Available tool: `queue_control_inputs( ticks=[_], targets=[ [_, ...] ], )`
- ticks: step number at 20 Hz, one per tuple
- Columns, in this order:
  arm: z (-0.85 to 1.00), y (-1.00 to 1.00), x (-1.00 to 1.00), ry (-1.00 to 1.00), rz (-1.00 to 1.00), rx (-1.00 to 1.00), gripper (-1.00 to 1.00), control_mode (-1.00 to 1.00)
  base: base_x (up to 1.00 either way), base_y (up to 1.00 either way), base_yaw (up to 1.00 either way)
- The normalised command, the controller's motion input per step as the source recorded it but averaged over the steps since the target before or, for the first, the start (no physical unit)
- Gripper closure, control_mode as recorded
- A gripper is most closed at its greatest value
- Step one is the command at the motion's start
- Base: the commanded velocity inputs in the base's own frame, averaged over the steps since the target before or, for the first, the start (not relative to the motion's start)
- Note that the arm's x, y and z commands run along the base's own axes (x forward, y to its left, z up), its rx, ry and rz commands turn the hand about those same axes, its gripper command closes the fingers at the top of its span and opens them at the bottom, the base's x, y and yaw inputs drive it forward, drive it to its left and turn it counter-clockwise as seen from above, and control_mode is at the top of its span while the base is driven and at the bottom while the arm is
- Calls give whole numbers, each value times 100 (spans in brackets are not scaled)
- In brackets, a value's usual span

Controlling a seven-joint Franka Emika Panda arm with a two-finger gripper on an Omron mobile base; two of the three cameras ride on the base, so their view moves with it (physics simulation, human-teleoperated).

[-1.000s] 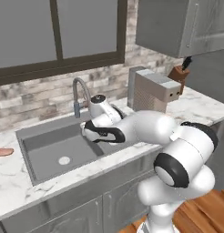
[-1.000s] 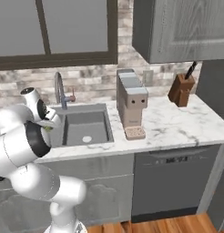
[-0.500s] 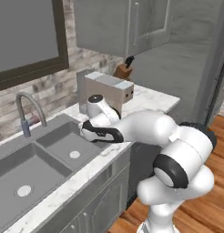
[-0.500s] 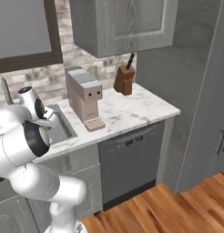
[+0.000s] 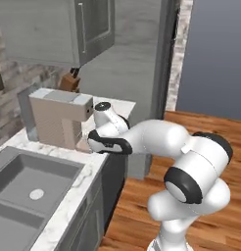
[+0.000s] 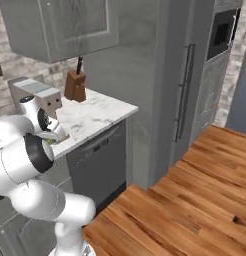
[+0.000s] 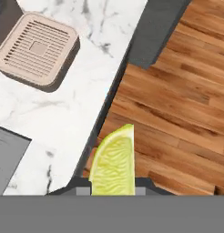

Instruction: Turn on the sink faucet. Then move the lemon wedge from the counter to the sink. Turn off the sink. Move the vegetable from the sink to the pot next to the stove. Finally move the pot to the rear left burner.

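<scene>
My gripper (image 7: 113,184) is shut on the lemon wedge (image 7: 114,164), a yellow-green slice that stands upright between the dark fingertips. Below it in the hand view run the edge of the white marble counter (image 7: 82,91) and the wooden floor. In the left base view the gripper (image 5: 100,149) hangs over the counter (image 5: 76,184) just right of the dark grey sink (image 5: 51,169), in front of the coffee machine. A corner of the sink (image 7: 7,154) shows at the left of the hand view. From the right base view the gripper (image 6: 50,140) sits at the counter edge, with a speck of green at it.
A beige coffee machine (image 5: 56,120) stands on the counter behind the hand, its ribbed drip tray (image 7: 37,49) directly ahead. A brown knife block (image 6: 76,85) stands at the back by a tall grey cabinet (image 6: 160,90). The wooden floor (image 6: 195,190) spreads to the right.
The whole picture has swung right as the base moved, so the sink slid left and the faucet left the frame. The arm's pose is unchanged and its grip on the wedge holds.
</scene>
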Motion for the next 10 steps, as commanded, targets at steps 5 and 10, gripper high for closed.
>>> queue_control_inputs(
  ticks=[5, 10],
  targets=[
    [0, 0, 0, 0, 0, 0, 100, 100, -40, 0, -61],
    [0, 0, 0, 0, 0, 0, 100, 100, -37, 0, -61]
  ],
)
